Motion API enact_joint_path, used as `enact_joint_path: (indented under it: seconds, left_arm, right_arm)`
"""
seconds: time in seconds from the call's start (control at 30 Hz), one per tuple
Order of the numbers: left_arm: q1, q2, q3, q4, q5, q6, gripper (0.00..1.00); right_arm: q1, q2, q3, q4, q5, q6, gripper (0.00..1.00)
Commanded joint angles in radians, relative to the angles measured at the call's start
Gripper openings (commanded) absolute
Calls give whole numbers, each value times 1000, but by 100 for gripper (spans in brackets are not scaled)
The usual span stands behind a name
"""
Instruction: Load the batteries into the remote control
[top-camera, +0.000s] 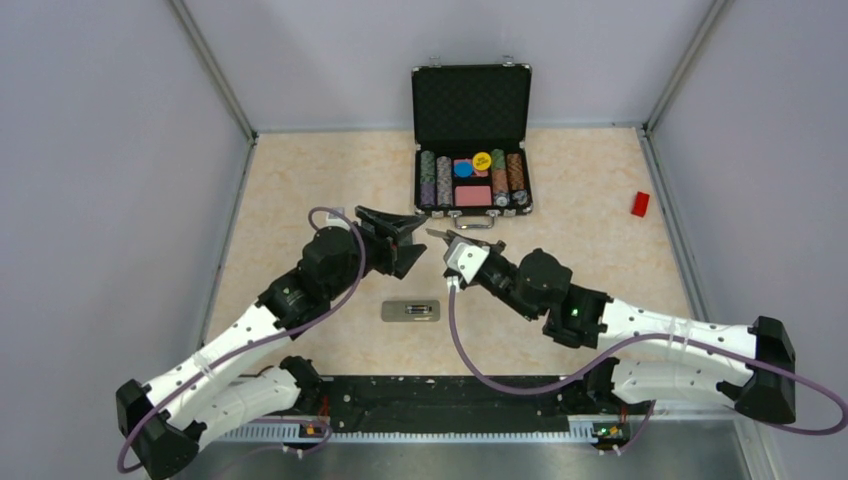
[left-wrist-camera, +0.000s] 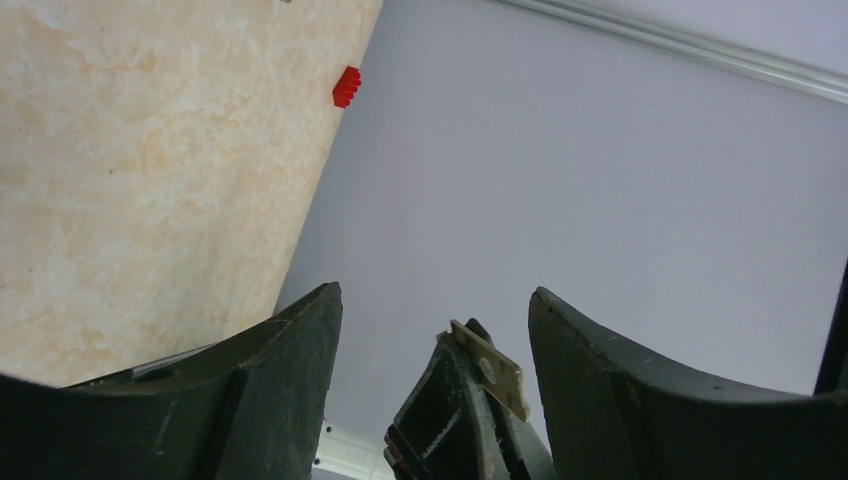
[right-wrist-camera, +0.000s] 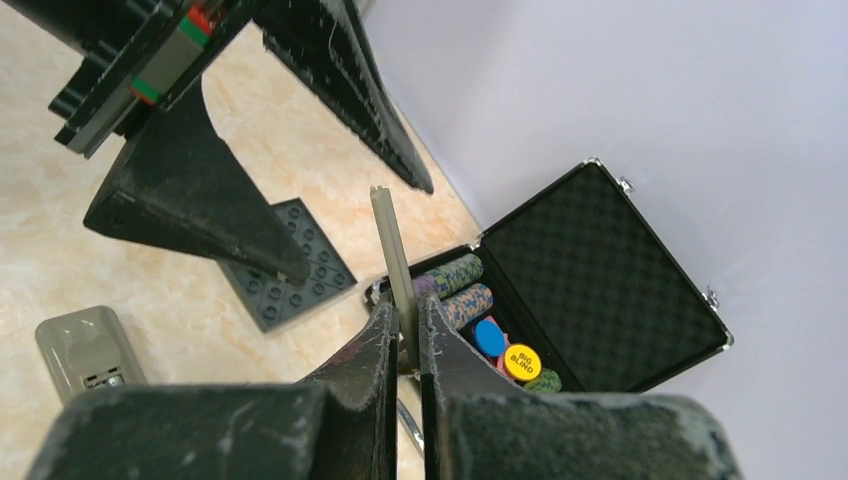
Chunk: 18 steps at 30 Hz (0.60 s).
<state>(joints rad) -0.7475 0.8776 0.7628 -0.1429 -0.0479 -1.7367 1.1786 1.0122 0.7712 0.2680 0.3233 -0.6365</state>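
Observation:
The remote control lies grey back up on the table between the arms, its battery bay open; it also shows in the right wrist view. Dark shapes in the bay look like the batteries, too small to be sure. My right gripper is shut on a thin grey cover plate, held edge-up above the table. My left gripper is open and empty, its fingers on either side of the plate's tip without touching it.
An open black case of poker chips stands behind the grippers. A black studded square pad lies under the left gripper. A small red block sits near the right wall.

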Motion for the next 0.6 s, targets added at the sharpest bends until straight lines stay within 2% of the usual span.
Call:
enact_joint_path:
  seconds: [0.0, 0.23, 0.33, 0.43, 0.57]
  left_arm:
    - [4, -44, -6, 3, -64, -69, 73]
    - [5, 30, 41, 40, 22, -37, 65]
    - [5, 58, 59, 46, 82, -15, 55]
    - [5, 61, 57, 56, 106, -10, 40]
    - [5, 46, 56, 42, 98, -3, 37]
  right_arm:
    - [14, -13, -2, 16, -37, -3, 0]
    - [15, 23, 18, -45, -62, -6, 0]
    - [14, 33, 15, -27, -39, -16, 0]
    - [15, 50, 21, -24, 7, -30, 0]
    - [15, 60, 21, -21, 41, -43, 0]
